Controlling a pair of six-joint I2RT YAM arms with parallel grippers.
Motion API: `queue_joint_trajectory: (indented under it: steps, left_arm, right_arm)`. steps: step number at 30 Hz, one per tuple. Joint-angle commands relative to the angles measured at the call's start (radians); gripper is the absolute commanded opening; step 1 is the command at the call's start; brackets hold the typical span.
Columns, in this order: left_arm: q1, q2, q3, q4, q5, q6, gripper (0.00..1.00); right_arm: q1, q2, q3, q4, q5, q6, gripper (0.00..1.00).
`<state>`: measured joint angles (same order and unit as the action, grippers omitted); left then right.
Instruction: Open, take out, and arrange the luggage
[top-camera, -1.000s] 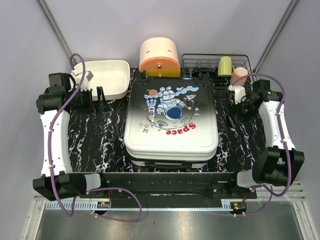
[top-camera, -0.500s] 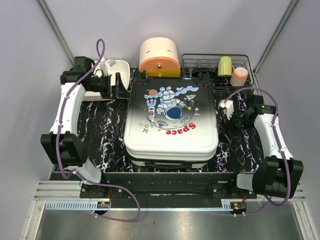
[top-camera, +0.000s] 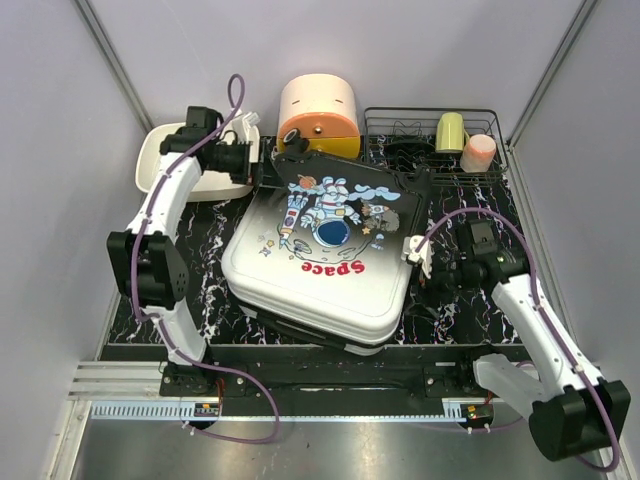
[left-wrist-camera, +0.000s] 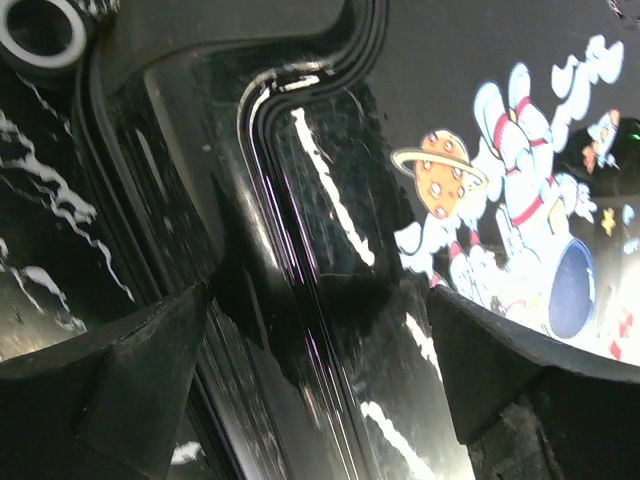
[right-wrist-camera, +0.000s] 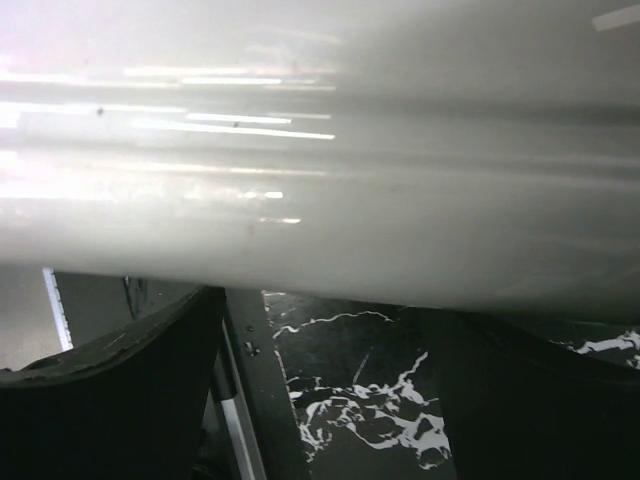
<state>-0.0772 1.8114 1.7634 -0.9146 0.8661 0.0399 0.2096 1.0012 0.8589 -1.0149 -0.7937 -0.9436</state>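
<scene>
Two arms, both at the suitcase. It lies flat and shut on the black marbled mat, astronaut side up, skewed so its black end points far-right and its white end near-left.

At the far-left black corner is the left gripper, just beside the white tray. The left wrist view shows its fingers spread wide with glossy black shell between them, so the jaws are apart and nothing is clamped.

At the right edge of the shell, low by the mat, is the right gripper. The right wrist view has the white shell side filling the upper frame and both fingers parted below it, holding nothing. I cannot tell whether they touch the shell.

The cream-and-orange cylindrical box stands just behind the case's far edge. The wire rack at far right holds a green cup and a pink cup
</scene>
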Motion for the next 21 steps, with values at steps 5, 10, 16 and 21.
queue_joint_trajectory:
  steps: [5, 10, 16, 21]
  left_arm:
    - [-0.211, 0.132, 0.172, 0.088, 0.097, -0.028, 0.90]
    - [-0.125, 0.089, 0.297, 0.056, 0.013, 0.020, 0.97]
    - [0.076, -0.127, 0.248, 0.051, -0.004, -0.011, 0.99]
    - [0.221, -0.355, -0.070, 0.056, -0.053, -0.024, 0.99]
  right_arm:
    - [0.112, -0.121, -0.061, 0.113, -0.127, 0.149, 0.80]
    - [0.135, -0.108, -0.047, 0.151, -0.131, 0.213, 0.73]
    - [0.229, -0.124, -0.061, 0.251, -0.147, 0.344, 0.66]
    - [0.362, -0.141, -0.090, 0.335, -0.101, 0.428, 0.65]
